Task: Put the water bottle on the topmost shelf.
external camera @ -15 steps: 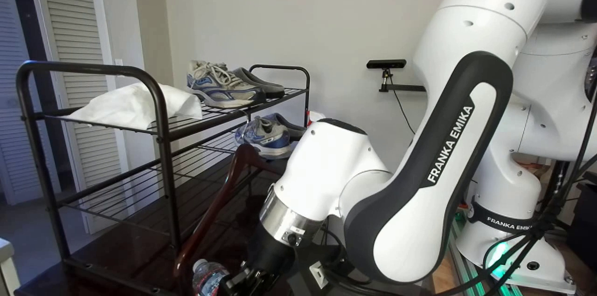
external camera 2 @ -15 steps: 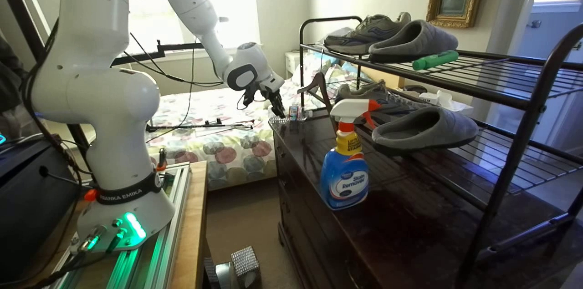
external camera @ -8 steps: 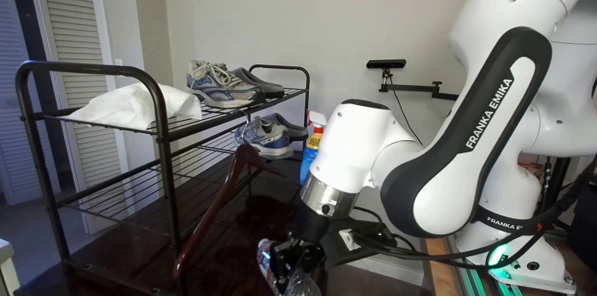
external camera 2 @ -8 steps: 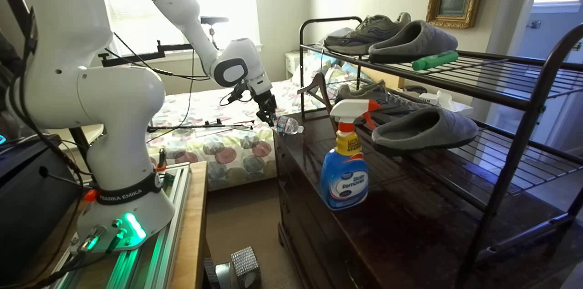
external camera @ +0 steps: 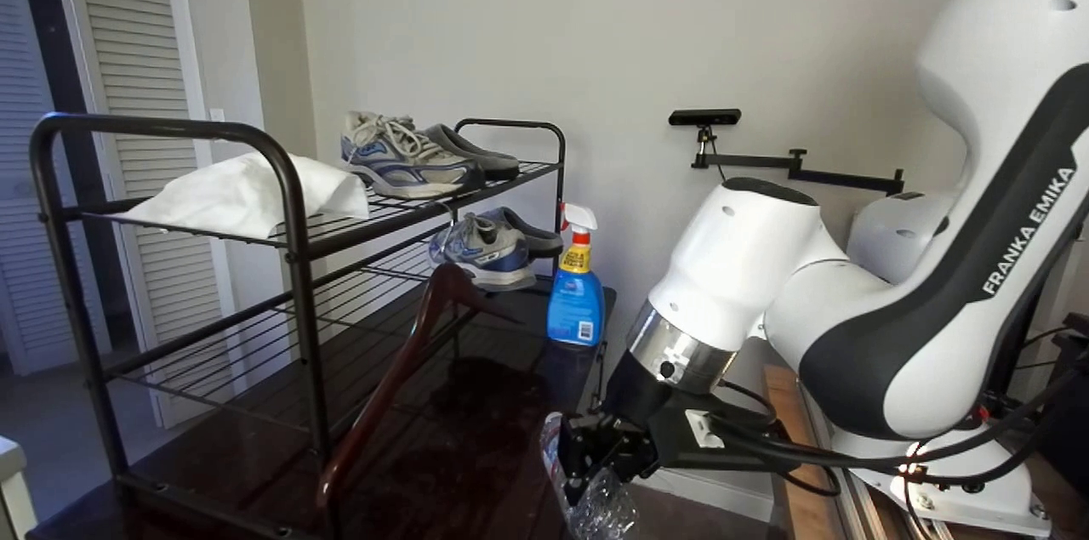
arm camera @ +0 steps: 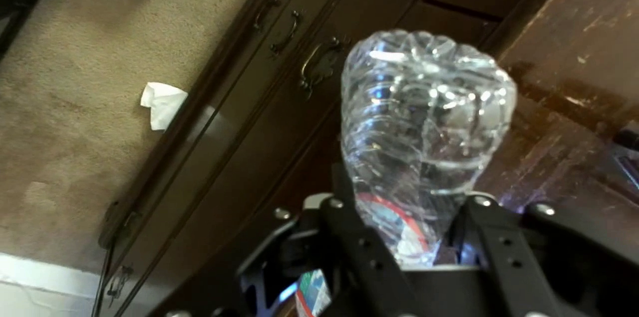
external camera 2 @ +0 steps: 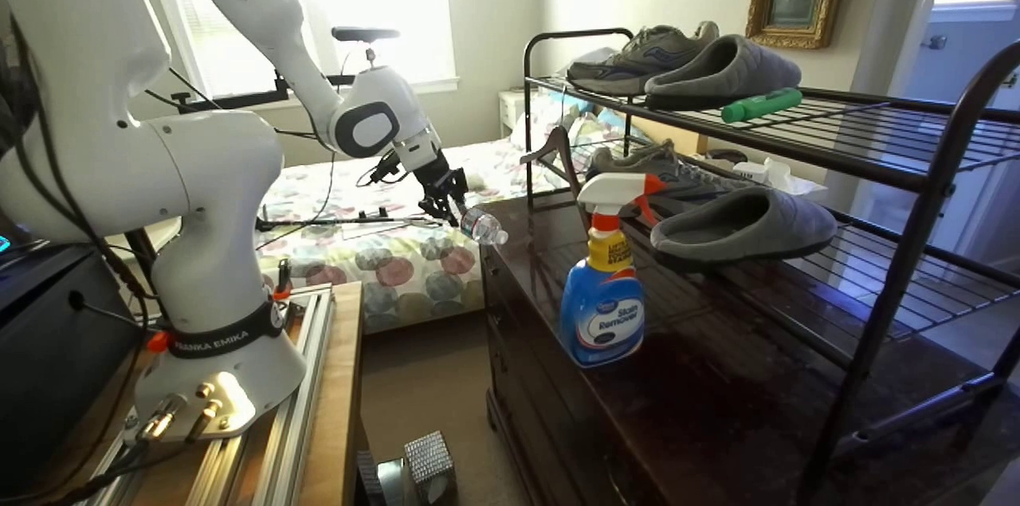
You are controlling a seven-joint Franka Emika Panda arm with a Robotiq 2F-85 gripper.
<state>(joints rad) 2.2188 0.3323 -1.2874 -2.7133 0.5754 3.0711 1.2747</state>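
The water bottle (external camera: pixel 602 510) is clear, crinkled plastic with a red-edged label. My gripper (external camera: pixel 583 459) is shut around its middle. In an exterior view the bottle (external camera 2: pixel 484 225) lies tilted, cap end down and toward the dresser, beside the fingers of the gripper (external camera 2: pixel 456 207). In the wrist view the bottle (arm camera: pixel 424 107) passes between the fingers of the gripper (arm camera: pixel 410 199), which hide its middle. The topmost shelf (external camera: pixel 383 223) is the black rack's upper wire tier, higher than the bottle; it also shows in an exterior view (external camera 2: pixel 837 158).
Sneakers (external camera: pixel 404 157), slippers (external camera 2: pixel 725 72), a green tube (external camera 2: pixel 761 105) and a white cloth (external camera: pixel 247 191) lie on the topmost shelf. A blue spray bottle (external camera 2: pixel 603 307) stands on the dresser (external camera 2: pixel 677 426). A wooden hanger (external camera: pixel 400 370) hangs at the rack's front.
The gripper and bottle have moved away from the hanger toward the robot's base side. The bottle has tilted, and the arm has uncovered the spray bottle. The base light went from green to whitish.
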